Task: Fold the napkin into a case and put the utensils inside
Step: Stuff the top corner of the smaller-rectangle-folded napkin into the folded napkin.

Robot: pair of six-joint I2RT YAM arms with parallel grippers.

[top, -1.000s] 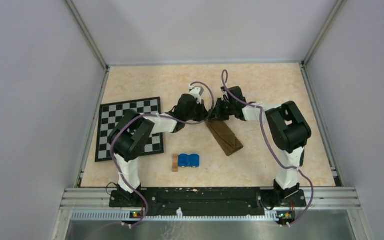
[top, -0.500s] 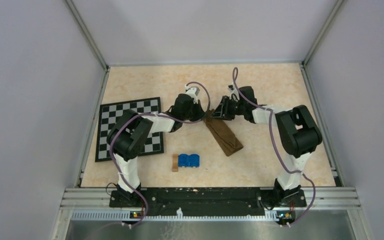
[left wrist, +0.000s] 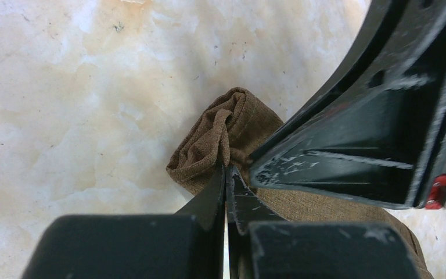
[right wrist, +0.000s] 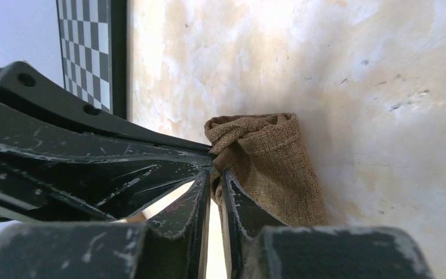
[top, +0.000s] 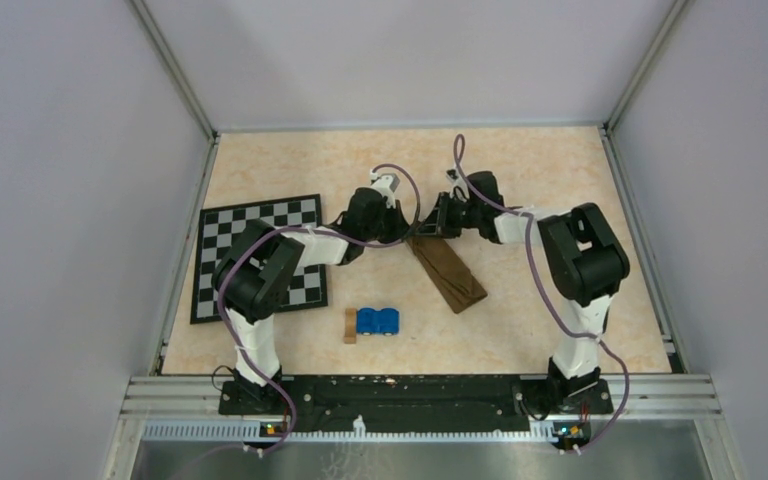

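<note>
The case (top: 450, 275) is a long narrow dark brown cloth strip lying slantwise at the table's middle. Both grippers meet at its far end. My left gripper (top: 407, 232) is shut on a bunched corner of the cloth, seen in the left wrist view (left wrist: 226, 170), where the case (left wrist: 220, 136) is puckered just past the tips. My right gripper (top: 431, 228) is shut on the same end from the other side, with a fold of the case (right wrist: 267, 157) between its tips (right wrist: 216, 173). A utensil lies at the table's right edge, mostly hidden by the right arm.
A black-and-white checkered mat (top: 260, 255) lies at the left, under the left arm. A blue object (top: 377, 320) and a small tan wooden block (top: 350, 325) sit near the front, left of the case's near end. Grey walls enclose the table.
The right arm's elbow swung outward to the right and then partly back, and its wrist shifted slightly farther away. Both grippers stay at the case's far end. The left arm barely moved.
</note>
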